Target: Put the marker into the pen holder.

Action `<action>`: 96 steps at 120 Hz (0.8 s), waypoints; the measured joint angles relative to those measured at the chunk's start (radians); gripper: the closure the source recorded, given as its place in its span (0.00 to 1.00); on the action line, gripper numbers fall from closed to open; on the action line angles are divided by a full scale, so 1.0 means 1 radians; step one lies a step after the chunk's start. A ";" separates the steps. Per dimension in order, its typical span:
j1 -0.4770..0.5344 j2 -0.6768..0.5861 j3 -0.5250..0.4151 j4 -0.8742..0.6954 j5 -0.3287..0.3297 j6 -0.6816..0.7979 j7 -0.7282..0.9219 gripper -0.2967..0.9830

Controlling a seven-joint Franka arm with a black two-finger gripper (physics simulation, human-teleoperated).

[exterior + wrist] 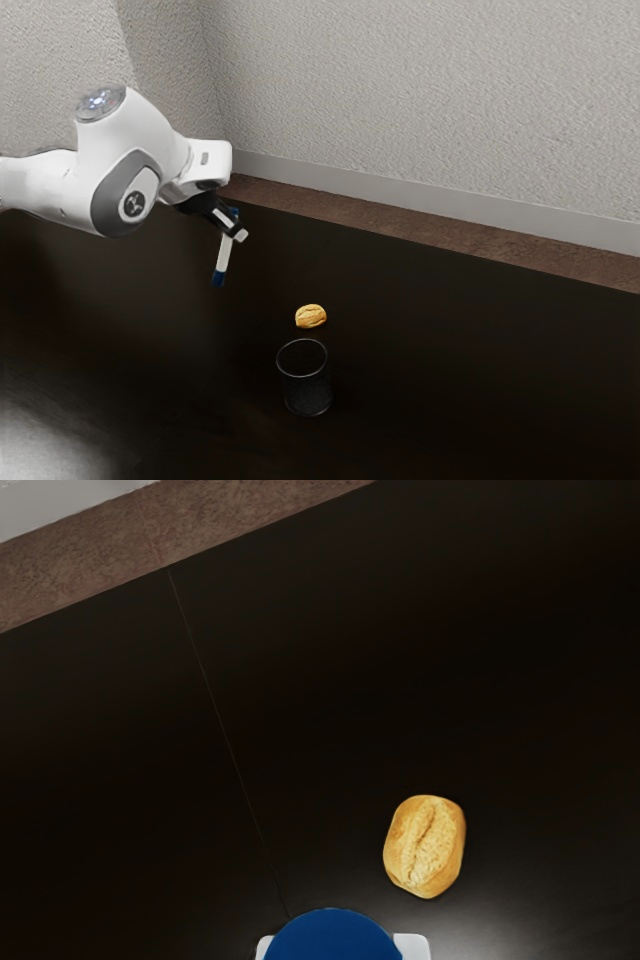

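Black gripper (236,232) is closed on the blue-ended marker (224,254). Marker hangs tilted, well apart from the pen holder (306,387), toward the exterior view's left. Bread roll (311,316) lies near the pen holder. Grasp appears complete; carrying, aligning and inserting remain.

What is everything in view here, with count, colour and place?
Cylindrical marker: 1, white with blue ends, slanting in the gripper above the table
Open-topped cylindrical pen holder: 1, black, upright on the table
Oval bread roll: 1, golden brown, on the table, just beyond the pen holder in the exterior view
Smooth table: 1, near-black, beneath these things
Carpet-like floor strip: 1, brown, past the table's far edge
Flat baseboard: 1, pale grey, along the wall's foot
Textured wall: light grey, behind; number of faces unclear
Two-finger gripper: 1, black, shut on the marker
Franka arm: 1, white and grey, from the exterior view's left
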 joint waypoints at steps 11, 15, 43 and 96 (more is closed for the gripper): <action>0.001 -0.027 -0.047 -0.020 -0.021 0.008 -0.001 0.82; -0.001 -0.032 -0.062 -0.024 -0.027 0.011 -0.001 0.82; -0.001 -0.051 -0.165 -0.049 -0.075 0.017 -0.001 0.82; 0.004 0.076 -0.276 -0.036 -0.105 0.076 0.005 0.82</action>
